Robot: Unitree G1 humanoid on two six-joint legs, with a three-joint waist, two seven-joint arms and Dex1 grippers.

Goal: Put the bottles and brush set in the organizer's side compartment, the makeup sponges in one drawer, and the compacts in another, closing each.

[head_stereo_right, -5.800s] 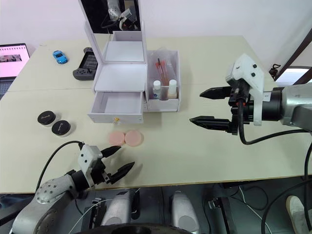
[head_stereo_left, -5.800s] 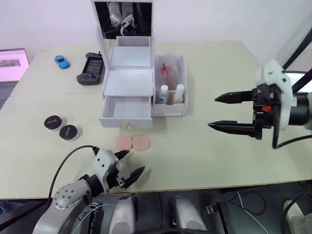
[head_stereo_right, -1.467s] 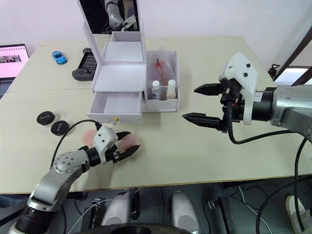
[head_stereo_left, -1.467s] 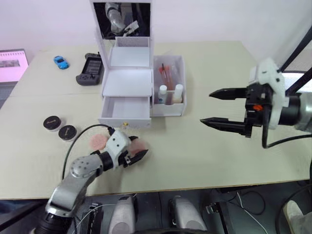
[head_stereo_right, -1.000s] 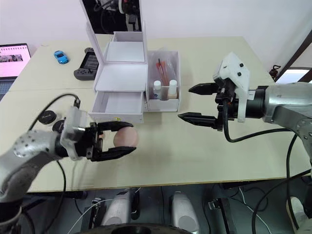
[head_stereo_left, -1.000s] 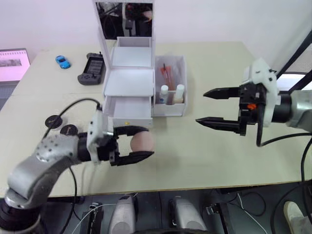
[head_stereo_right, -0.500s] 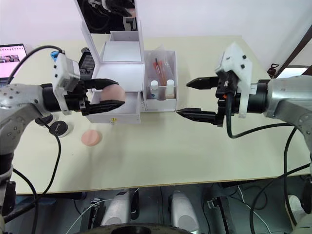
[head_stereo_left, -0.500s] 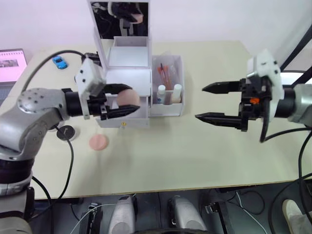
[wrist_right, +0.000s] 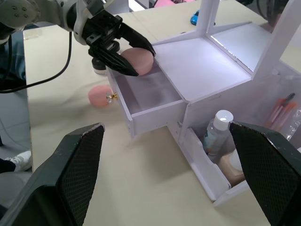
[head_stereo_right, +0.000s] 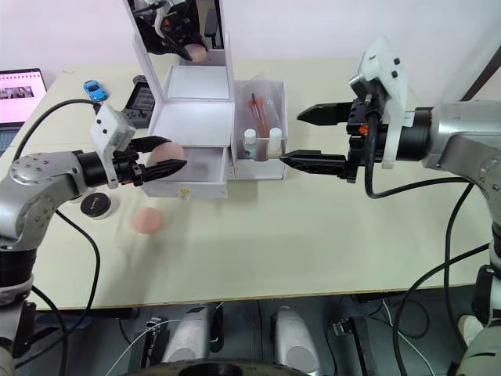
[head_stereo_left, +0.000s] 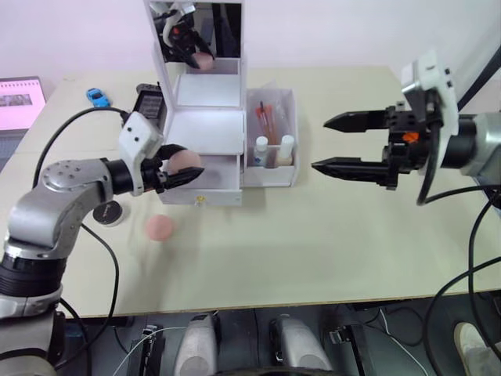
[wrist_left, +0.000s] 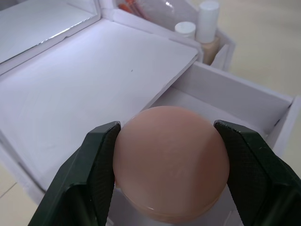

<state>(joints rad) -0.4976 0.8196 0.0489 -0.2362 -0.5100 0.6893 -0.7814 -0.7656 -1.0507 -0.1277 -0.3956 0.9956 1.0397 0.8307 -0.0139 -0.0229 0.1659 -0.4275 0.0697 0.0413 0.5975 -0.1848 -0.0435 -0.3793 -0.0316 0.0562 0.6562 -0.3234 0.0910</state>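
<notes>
Lowered since half a second ago, the left gripper (head_stereo_left: 182, 167) now holds one makeup sponge (wrist_left: 170, 161) clamped between its fingers above the open drawer (wrist_right: 149, 96) of the organizer (head_stereo_left: 205, 129). Another sponge (head_stereo_left: 159, 227) lies on the table (head_stereo_left: 313, 235). Right gripper (head_stereo_left: 333, 143) hovers, fingers spread wide.

Bottles (head_stereo_left: 275, 148) in side compartment (head_stereo_left: 273, 169), right of open drawer (head_stereo_left: 205, 185).

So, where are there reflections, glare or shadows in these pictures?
Left eye view: the mirror lid reflects the held sponge. Right wrist view: glare on the organizer's top; the open drawer lies shaded inside.
</notes>
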